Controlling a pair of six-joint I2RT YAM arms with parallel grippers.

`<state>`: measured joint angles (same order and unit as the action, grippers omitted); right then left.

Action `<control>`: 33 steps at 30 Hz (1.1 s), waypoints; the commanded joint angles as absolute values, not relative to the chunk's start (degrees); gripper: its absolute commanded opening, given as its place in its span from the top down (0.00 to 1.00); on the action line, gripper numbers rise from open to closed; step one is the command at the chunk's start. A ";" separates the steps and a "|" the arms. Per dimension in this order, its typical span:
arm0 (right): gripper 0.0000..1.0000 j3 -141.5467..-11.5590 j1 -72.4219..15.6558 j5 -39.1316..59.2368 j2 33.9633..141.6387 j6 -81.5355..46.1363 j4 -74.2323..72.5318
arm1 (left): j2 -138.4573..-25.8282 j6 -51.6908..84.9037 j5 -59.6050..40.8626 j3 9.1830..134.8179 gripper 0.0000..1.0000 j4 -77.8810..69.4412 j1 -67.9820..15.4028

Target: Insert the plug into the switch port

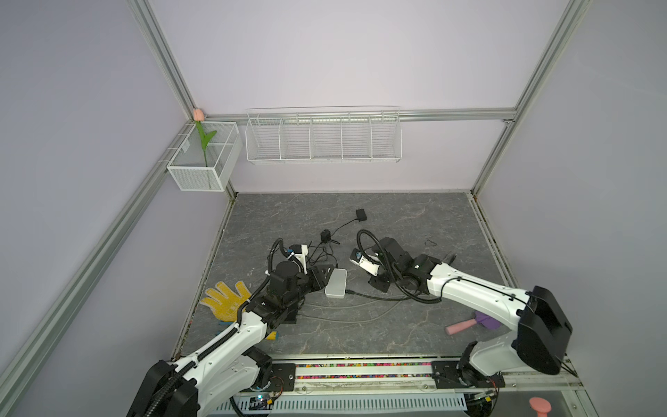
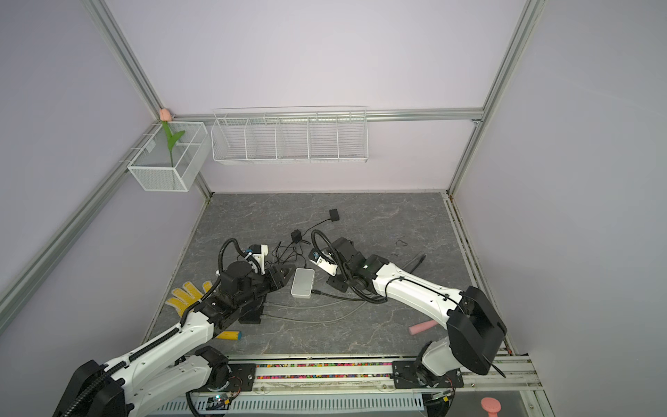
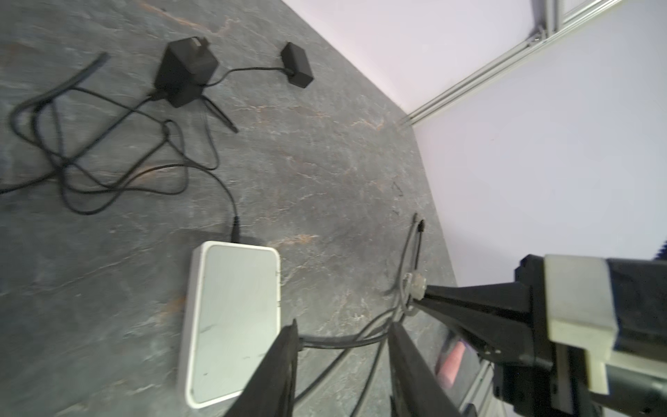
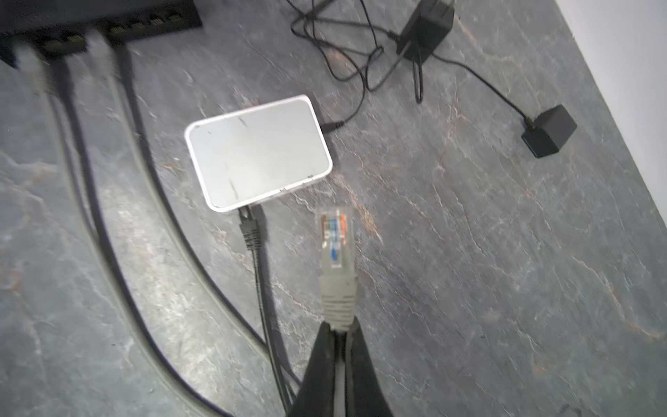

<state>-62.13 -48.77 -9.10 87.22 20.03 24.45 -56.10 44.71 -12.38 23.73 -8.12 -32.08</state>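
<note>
A: Left gripper [image 3: 343, 324]?
B: Jaws parted, holding nothing, beside the white switch [image 3: 234, 325] mid-worktop.
A: And the RJ45 plug [image 4: 335, 234]?
B: Near the switch's port edge, not touching, its grey boot pinched in the closed right gripper [image 4: 341, 328].

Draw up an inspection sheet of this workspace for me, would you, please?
Surface: grey marbled tabletop, flat.
Job's things: white switch lying flat; plug not yet in a port, pointing toward the switch.
Clutter: yellow glove, pink-handled tool, power adapter.
Grippers: right claw shut on the plug's boot; left claw open, gripping nothing, beside the switch.
Cables: black lead already plugged into the switch; adapter cord tangled, running to the switch.
Surroundings: wire rack and mesh box on the walls.
</note>
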 commanded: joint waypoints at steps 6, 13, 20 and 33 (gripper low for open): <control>0.93 -69.98 -48.69 -15.00 98.81 24.31 34.05 | -68.48 40.87 -11.89 23.80 0.59 -8.16 -28.63; 0.93 -72.66 -48.95 -9.84 104.74 24.83 36.18 | -79.01 40.65 -15.19 27.22 0.59 -11.88 -27.78; 0.94 -73.95 -50.08 -8.00 108.58 24.96 35.82 | -85.60 40.07 -17.37 30.62 0.59 -13.31 -27.51; 0.93 -75.72 -50.27 -4.93 111.38 24.70 34.89 | -92.10 41.20 -22.31 31.82 0.61 -19.83 -27.42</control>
